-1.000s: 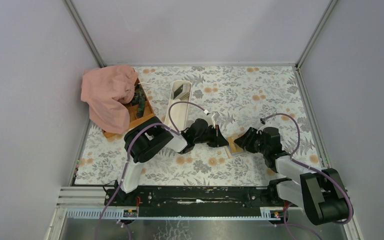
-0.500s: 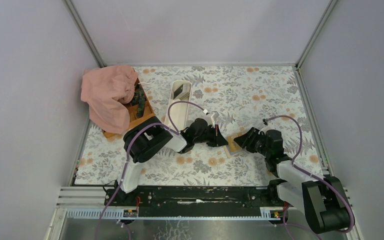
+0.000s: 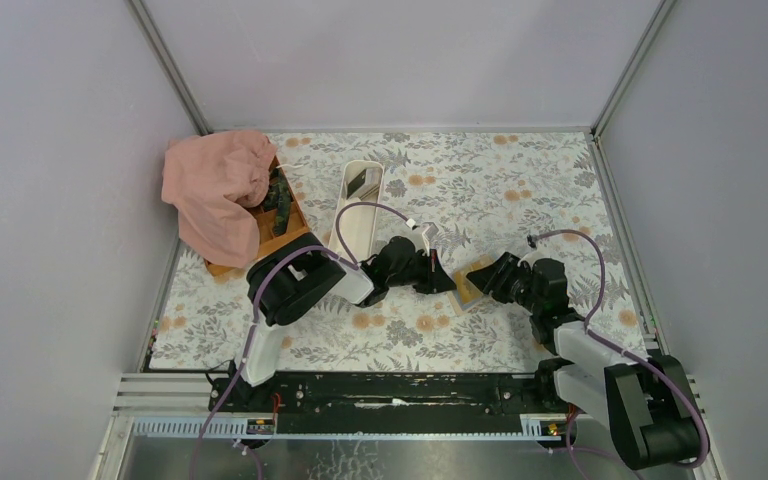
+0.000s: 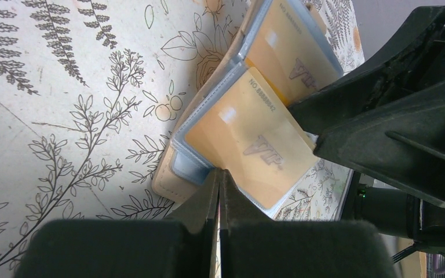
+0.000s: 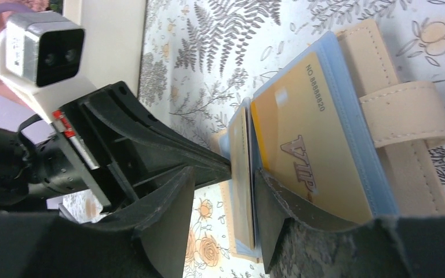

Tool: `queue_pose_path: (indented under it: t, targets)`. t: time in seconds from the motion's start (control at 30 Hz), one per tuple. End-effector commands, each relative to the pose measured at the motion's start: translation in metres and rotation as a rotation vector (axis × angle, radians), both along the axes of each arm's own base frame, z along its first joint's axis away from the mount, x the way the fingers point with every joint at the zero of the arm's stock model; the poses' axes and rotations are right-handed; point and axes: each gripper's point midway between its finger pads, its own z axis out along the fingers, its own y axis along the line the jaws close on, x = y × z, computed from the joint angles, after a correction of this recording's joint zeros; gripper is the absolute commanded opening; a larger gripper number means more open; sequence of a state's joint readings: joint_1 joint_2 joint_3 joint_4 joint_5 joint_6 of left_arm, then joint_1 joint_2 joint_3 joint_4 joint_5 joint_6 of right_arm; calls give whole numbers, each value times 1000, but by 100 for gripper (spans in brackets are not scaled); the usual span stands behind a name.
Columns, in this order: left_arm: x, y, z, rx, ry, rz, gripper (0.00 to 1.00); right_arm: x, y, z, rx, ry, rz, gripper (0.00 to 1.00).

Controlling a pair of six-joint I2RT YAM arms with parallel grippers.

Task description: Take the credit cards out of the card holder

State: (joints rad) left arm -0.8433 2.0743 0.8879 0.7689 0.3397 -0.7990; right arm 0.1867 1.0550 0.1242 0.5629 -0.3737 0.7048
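The card holder (image 3: 467, 287) lies open on the floral mat between both grippers, tan outside (image 5: 405, 110), light blue sleeves inside. Gold credit cards marked VIP sit in its sleeves (image 4: 249, 139) (image 5: 301, 145). One leaf with a card (image 5: 242, 174) stands upright. My left gripper (image 4: 219, 174) (image 3: 448, 282) is shut, pinching the edge of that leaf. My right gripper (image 5: 220, 200) (image 3: 482, 283) is open and straddles the upright leaf from the other side. Its right finger (image 5: 278, 220) is close against the leaf and its left finger (image 5: 168, 214) stands clear.
A long white oval tray (image 3: 360, 205) lies behind the left arm. A brown wooden box (image 3: 285, 215) half covered by a pink cloth (image 3: 218, 190) stands at the back left. Grey walls close in the mat on three sides.
The right arm has swung and its gripper has lifted slightly and tilted. The left gripper has stayed shut in place.
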Motion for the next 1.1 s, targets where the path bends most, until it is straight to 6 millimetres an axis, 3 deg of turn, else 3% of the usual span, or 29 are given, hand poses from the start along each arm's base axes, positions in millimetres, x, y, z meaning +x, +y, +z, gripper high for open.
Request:
queue_pose_path:
  t: [0.0,0.67,0.93,1.07]
  targets:
    - [-10,11,-38,99,42,-1,0,-14,29,32,113,-38,159,49]
    - [-9,10,-37,93,42,2,0,-28,30,17,75,7,221,49]
    - [8,28,-35,152,30,54,0,-30,15,-11,-34,101,174,49]
    - [14,33,-19,165,-43,76,0,-27,14,-22,-45,151,161,49]
